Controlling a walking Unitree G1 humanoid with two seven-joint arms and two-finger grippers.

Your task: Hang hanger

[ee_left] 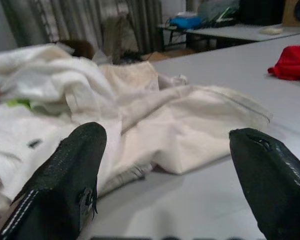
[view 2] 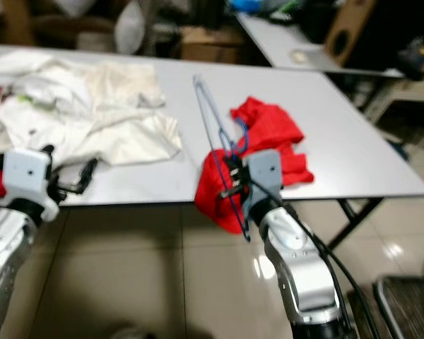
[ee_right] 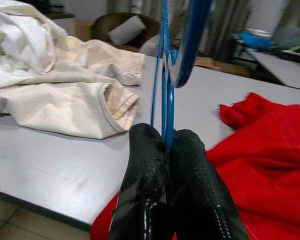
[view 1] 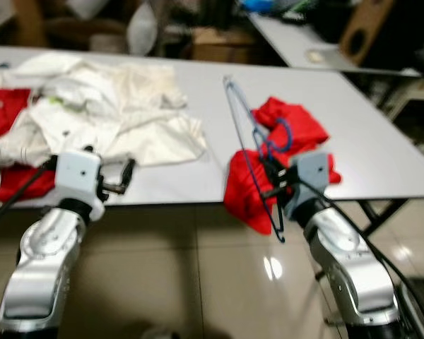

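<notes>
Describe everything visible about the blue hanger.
The blue hanger looks like thin wire, a narrow triangle with a curled hook. It is pinched between the shut black fingers of the right gripper near the table's front edge. It lies tilted over the red garment, its long end reaching back above the grey tabletop.

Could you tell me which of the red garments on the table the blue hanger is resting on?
The red garment draped over the table's front edge by the right gripper; the other red cloth lies far left.
</notes>
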